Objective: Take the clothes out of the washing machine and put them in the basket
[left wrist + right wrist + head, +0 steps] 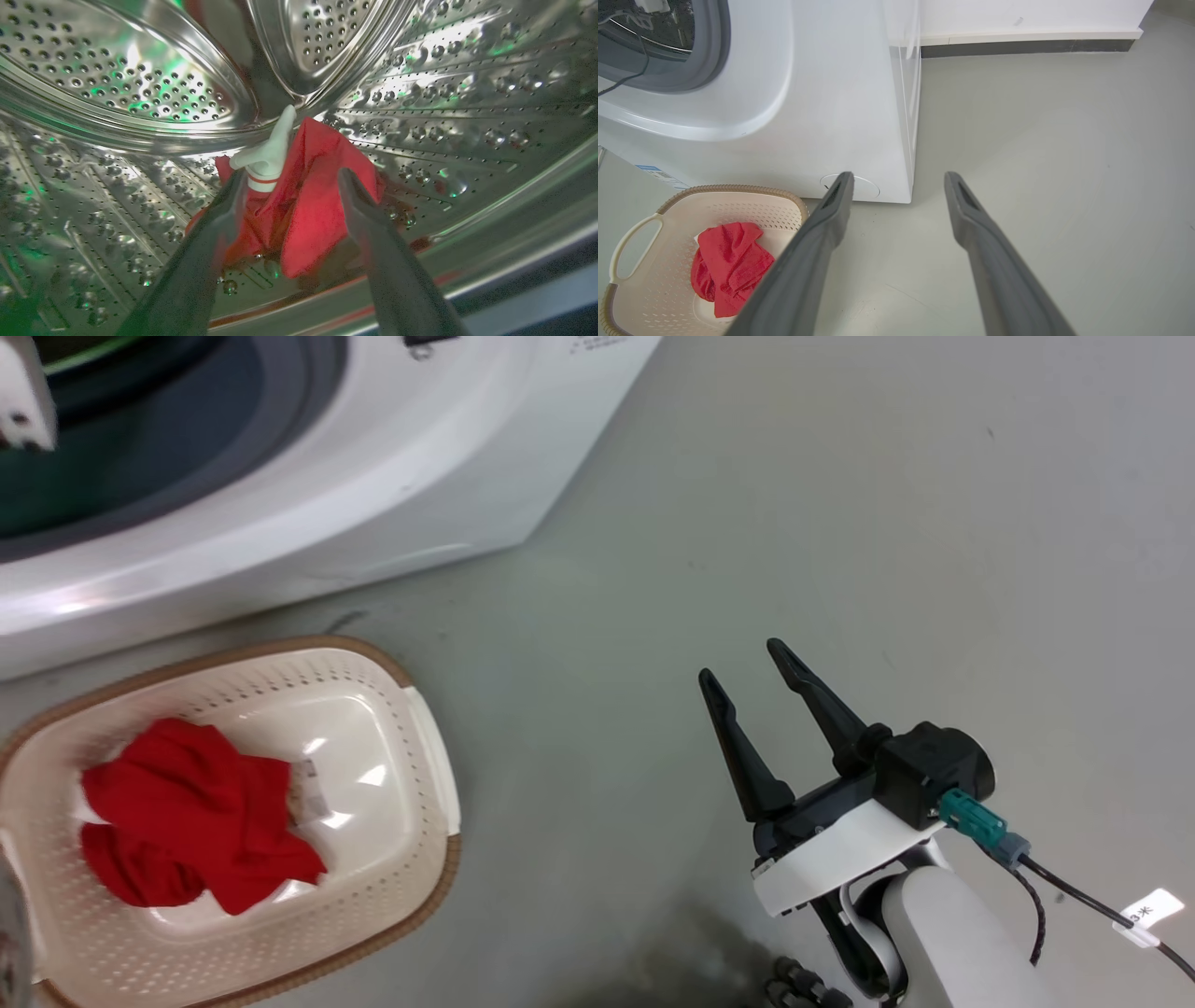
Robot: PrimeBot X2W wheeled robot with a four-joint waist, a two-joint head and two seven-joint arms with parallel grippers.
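The washing machine (373, 476) is looming upper left, the basket (439, 784) waiting close below for a short carry, one red garment (196, 812) lying inside. Mid-frame in the drum (140, 79), the left end effector (292, 177) is straddling another garment (317, 196), fingers apart to pinch it; the right end effector (740, 659) is idling apart, lower right.

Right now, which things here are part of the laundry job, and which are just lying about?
Job: washer; drum; basket; red garment in drum; red garment in basket; left gripper, open before the drum garment; right gripper, open, empty.
Lying about: floor; skirting board; tagged cable.
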